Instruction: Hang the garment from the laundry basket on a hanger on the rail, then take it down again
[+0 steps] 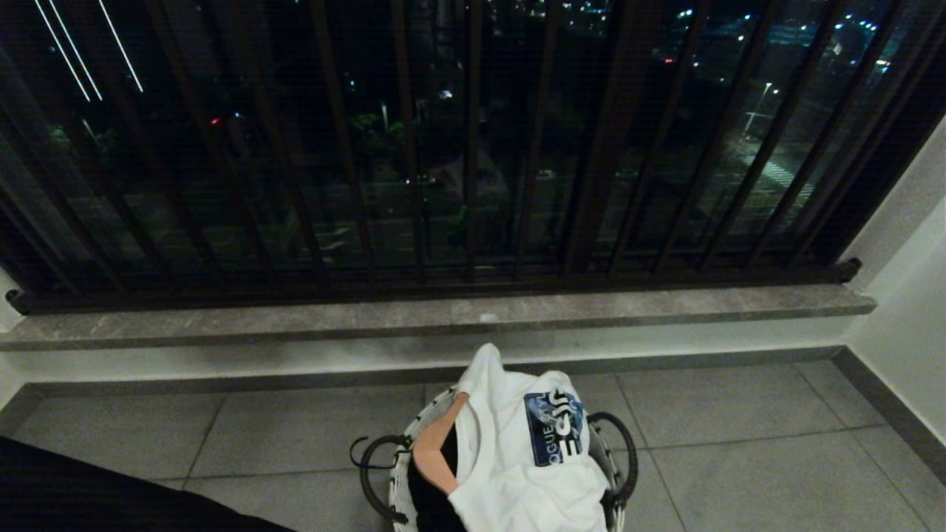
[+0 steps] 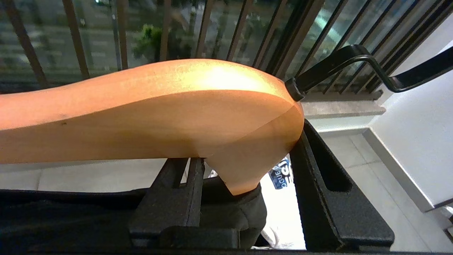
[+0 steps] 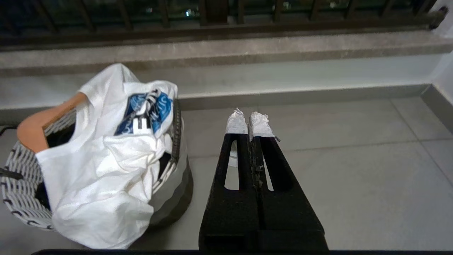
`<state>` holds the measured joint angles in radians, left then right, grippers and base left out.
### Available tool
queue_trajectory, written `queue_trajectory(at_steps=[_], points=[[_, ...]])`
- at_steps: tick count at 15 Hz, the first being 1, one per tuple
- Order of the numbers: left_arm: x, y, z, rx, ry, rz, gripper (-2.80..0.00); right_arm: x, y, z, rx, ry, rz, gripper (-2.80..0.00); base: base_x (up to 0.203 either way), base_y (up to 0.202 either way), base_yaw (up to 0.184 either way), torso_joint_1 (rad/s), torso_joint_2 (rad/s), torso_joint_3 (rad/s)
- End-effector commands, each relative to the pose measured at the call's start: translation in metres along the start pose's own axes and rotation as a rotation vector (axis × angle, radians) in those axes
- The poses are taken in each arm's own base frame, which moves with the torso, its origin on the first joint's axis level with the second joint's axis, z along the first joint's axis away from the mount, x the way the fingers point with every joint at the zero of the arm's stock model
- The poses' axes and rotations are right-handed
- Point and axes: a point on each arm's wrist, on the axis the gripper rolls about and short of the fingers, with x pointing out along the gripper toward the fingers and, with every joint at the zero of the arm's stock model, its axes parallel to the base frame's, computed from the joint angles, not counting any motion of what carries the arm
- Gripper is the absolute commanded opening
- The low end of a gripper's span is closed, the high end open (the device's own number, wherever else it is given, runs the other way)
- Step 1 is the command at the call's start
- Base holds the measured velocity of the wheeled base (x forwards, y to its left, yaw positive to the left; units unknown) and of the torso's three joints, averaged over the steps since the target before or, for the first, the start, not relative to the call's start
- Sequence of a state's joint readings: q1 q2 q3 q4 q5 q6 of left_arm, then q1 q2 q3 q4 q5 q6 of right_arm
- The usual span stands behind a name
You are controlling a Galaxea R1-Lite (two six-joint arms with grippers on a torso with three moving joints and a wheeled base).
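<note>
Gripping a wooden hanger (image 2: pixel 148 109), left tool (image 2: pixel 247 198).

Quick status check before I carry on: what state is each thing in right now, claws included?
Left claw: shut on a wooden hanger, which lies roughly level across it.
Right claw: shut, empty, above bare floor beside the basket.
Laundry basket: upright on the floor, full.
White T-shirt: crumpled, spilling over the basket rim, blue print showing.
Second wooden hanger: in the basket, partly under the shirt.
</note>
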<state>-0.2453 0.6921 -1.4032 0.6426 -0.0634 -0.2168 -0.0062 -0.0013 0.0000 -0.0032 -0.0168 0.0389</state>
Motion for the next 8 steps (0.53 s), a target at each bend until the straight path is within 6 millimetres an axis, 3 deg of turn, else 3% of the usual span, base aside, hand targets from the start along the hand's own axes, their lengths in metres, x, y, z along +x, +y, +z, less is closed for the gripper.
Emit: queue_trajectory(at_steps=[1, 8], points=[[0.001, 0.0001, 0.0, -0.001, 0.004, 0.0, -2.8, 0.0, 0.0, 0.0001, 0.0, -0.002, 0.0, -2.8, 0.0, 0.0, 0.0, -0.002, -0.01, 0.112], [-0.0033, 0.0002, -0.0018, 0.002, -0.003, -0.002, -2.8, 0.0, 0.0, 0.0, -0.001, 0.0, 0.0, -2.8, 0.0, 0.0, 0.0, 0.003, 0.0, 0.018]])
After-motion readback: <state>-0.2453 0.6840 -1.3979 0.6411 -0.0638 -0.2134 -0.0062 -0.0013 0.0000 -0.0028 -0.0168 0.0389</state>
